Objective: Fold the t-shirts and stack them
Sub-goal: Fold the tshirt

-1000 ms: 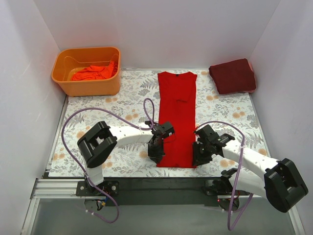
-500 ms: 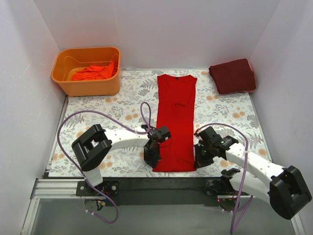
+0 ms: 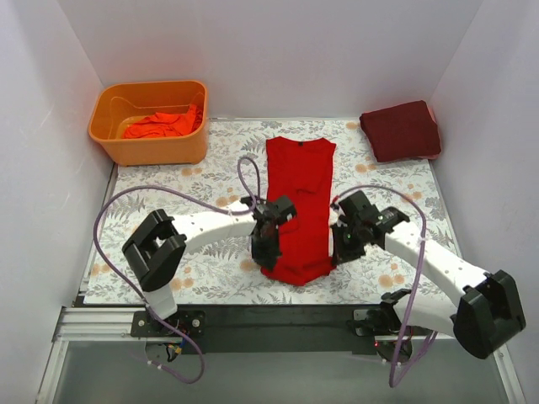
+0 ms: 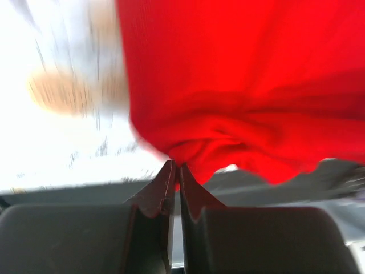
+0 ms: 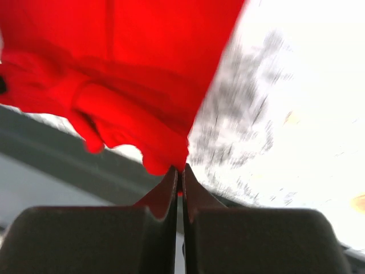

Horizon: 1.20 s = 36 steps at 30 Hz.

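a bright red t-shirt (image 3: 300, 181) is laid lengthwise near the middle of the table (image 3: 202, 177), which is covered in a leaf-patterned cloth. its collar is turned toward the far wall and its hem toward the arms.

the left gripper (image 3: 263, 251) is set at the near left corner of the shirt. in the left wrist view the left gripper (image 4: 175, 171) is seen with its jaws pressed together on a pinch of red cloth, which is bunched into folds just past the tips.

the right gripper (image 3: 341, 250) is set at the near right corner. in the right wrist view the right gripper (image 5: 179, 171) is likewise clamped tight on the edge of the red cloth. between the two grips the hem is drawn into a rounded sag.

a maroon t-shirt (image 3: 401, 130) is seen folded at the far right corner of the table, well apart from the red one. an orange tub (image 3: 152, 87) is placed at the far left corner, and a crumpled orange-red t-shirt (image 3: 160, 124) is held inside it.

both wrist views are blurred, so finer detail of the cloth cannot be told.
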Each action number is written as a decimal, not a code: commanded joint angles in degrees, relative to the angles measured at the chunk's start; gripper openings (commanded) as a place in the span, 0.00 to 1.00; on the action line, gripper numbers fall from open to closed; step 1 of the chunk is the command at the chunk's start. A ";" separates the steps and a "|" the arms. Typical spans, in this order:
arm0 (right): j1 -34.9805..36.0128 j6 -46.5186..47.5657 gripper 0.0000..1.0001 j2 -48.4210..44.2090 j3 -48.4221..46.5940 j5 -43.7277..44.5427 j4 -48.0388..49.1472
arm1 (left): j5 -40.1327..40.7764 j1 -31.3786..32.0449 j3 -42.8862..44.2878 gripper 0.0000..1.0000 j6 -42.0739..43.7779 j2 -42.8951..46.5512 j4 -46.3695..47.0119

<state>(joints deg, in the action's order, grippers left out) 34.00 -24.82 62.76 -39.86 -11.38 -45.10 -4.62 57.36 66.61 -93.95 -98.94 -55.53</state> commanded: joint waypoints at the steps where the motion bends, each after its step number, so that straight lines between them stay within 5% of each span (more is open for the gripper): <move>1: -3.83 6.26 0.01 5.94 -10.49 8.65 0.36 | 3.83 -7.51 8.87 0.00 6.49 -3.01 -1.51; 13: -13.78 14.53 0.01 24.32 -27.82 6.55 5.46 | 9.28 -20.88 26.55 0.00 15.55 -17.16 2.69; 36: -16.95 14.62 0.01 35.49 -30.63 6.02 11.79 | 11.39 -24.05 36.66 0.00 17.66 -25.60 4.28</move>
<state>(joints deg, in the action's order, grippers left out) 17.87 -10.90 97.21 -69.12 -6.76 -34.52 4.08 33.98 102.54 -76.90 -124.09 -50.78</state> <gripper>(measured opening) 0.028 0.021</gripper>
